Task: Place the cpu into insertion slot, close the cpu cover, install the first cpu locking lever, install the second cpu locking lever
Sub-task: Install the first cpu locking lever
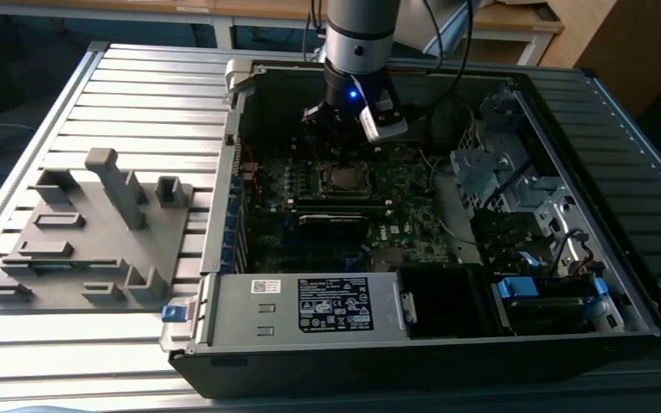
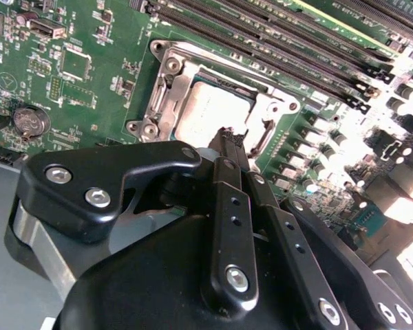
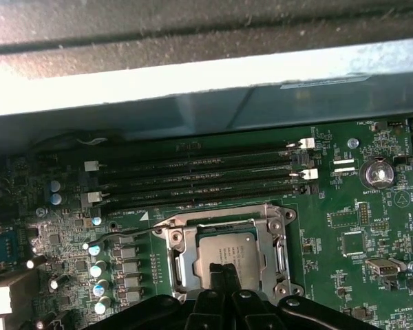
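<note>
Closest to me on the slatted table point(image 1: 135, 86) lies an open computer case point(image 1: 423, 366), with a grey moulded fixture plate point(image 1: 89, 249) beside it on the exterior view's left. Just inside the case's front wall sits the labelled power supply point(image 1: 307, 305), and past it the green motherboard point(image 1: 405, 185). In the middle of the board is the insertion slot point(image 1: 326, 179), and the cpu point(image 3: 230, 249) lies flat in it, silver top up. The cpu cover point(image 3: 181, 258) lies down around it, framing the chip. The gripper point(image 2: 232, 137) points straight down at that spot; its jaws are drawn together with nothing between them, tips at the chip's edge. Whether they touch it I cannot tell. On the near side of the socket run the long black memory slots point(image 3: 193, 179), and beyond it is the arm point(image 1: 360, 26) rising out of the case.
</note>
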`<state>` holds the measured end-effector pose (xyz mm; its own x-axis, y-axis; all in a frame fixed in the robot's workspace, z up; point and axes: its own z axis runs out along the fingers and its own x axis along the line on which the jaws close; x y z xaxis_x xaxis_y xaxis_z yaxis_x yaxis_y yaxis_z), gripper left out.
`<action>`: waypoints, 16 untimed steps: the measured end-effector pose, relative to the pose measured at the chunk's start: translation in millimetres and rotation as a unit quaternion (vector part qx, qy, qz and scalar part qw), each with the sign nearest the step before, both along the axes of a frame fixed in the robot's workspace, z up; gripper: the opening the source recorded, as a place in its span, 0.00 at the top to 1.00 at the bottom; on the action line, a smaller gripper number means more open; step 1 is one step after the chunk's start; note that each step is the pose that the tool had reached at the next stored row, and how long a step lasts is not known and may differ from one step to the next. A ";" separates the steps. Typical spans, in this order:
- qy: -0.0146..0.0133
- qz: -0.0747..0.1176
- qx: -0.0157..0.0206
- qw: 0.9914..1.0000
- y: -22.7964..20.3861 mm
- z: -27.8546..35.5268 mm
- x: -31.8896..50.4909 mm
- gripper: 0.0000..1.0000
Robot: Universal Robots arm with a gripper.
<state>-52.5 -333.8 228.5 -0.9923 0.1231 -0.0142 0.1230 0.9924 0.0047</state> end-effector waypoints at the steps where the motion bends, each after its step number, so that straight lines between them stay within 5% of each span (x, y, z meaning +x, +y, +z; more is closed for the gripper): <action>1: 0.000 0.000 0.000 1.000 0.0 0.0 -0.4 0.90; 16: 0.000 0.000 0.000 1.000 -0.1 2.8 -2.6 0.90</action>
<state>-55.1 -333.8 231.3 -0.9923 0.1230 -0.0140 0.1229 0.9924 0.0052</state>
